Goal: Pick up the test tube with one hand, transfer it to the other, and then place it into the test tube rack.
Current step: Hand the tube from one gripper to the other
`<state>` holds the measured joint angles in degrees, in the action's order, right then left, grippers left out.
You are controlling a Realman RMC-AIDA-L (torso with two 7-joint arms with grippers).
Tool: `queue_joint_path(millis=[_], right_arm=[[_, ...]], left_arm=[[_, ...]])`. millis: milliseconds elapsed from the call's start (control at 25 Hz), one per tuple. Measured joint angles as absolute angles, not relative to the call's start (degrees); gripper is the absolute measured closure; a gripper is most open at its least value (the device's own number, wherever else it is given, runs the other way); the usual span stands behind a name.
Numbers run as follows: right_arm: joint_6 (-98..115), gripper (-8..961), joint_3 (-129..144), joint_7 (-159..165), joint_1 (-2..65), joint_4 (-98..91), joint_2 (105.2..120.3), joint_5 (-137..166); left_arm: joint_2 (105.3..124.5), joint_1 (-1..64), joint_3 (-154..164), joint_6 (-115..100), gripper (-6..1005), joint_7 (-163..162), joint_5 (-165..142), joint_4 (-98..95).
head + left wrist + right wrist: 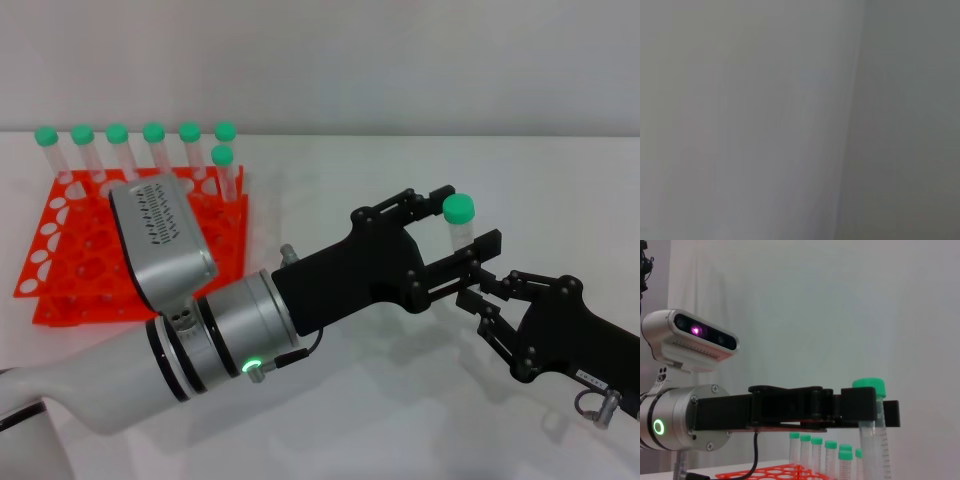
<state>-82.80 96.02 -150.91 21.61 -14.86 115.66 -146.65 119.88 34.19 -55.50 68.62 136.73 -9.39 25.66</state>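
Green cap up top, and the test tube (459,226) is sitting upright in mid-air above the white bench (400,420), right of centre, well away from the test tube rack (70,265). Left gripper (462,240) is reaching across from the left, and its black fingers are closing around the tube just below the cap. From the right wrist view you can see those fingers (860,410) closing around the tube (873,440) at its upper part, the clear body hanging down beneath them. Right gripper (478,298) is coming in from the lower right, its fingertips sitting just beside the tube's lower end under the left gripper; whether they are pinching the tube or parted from it I cannot tell. Orange-red rack is lying at the far left of the bench, with a row of green-capped tubes (152,150) standing along its back edge and one more at its right corner. Left wrist view is giving only a plain grey surface.
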Motion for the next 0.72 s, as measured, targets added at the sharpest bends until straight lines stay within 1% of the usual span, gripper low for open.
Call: queue_joint_path(millis=[40, 240, 480, 720], right_arm=[[-82.8, 765, 96.0, -150.9, 21.6, -14.9, 115.63, -146.6], [-82.8, 765, 96.1, -150.9, 21.6, -14.8, 115.62, -146.6], [-82.8, 766, 95.9, -150.9, 21.5, -14.7, 115.67, -146.6], [-82.5, 766, 95.6, -150.9, 21.4, -14.6, 115.65, -146.7]], left_arm=[[119.89, 34.3, -55.4, 68.6, 181, 136.7, -9.4, 25.7], [119.89, 34.4, -55.0, 68.6, 412, 137.0, -9.4, 25.7], [119.91, 34.3, -54.9, 68.6, 620, 137.4, -9.1, 25.7], [119.96, 34.3, -54.9, 68.6, 703, 137.7, -9.0, 25.7]])
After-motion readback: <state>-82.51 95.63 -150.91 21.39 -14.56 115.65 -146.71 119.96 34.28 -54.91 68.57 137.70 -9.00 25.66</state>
